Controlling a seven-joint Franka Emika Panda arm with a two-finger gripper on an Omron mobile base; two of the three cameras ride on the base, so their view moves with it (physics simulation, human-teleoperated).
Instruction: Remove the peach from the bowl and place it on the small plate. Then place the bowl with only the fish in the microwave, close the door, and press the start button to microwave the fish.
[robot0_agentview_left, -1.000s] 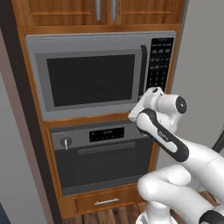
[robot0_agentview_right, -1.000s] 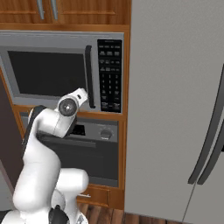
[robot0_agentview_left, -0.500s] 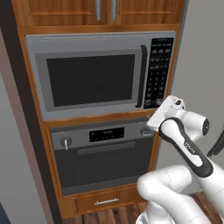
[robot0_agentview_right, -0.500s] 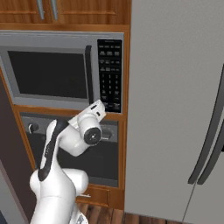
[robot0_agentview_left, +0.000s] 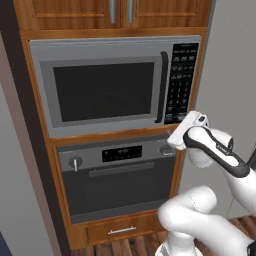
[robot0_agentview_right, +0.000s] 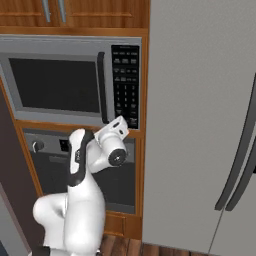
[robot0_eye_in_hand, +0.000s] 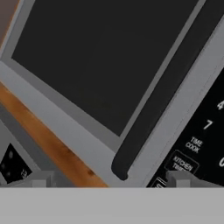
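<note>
The gripper (robot0_eye_in_hand: 109, 177) is nearest, its 2 fingertips (robot0_eye_in_hand: 41, 178) spread as wide as they go with nothing between them. From the left base view the hand sits just below the microwave's lower right corner, in front of the wood strip (robot0_agentview_left: 115, 136) that divides it from the wall oven (robot0_agentview_left: 120, 177) beneath. The microwave (robot0_agentview_left: 115, 85) is built into the wooden cabinet, wider than it is tall, facing the robot. Its door (robot0_agentview_left: 102, 92) is shut; the dark handle (robot0_agentview_left: 164, 87) runs vertically along the door's right edge, beside the black keypad (robot0_agentview_left: 181, 82). What is inside cannot be seen through the dark window.
</note>
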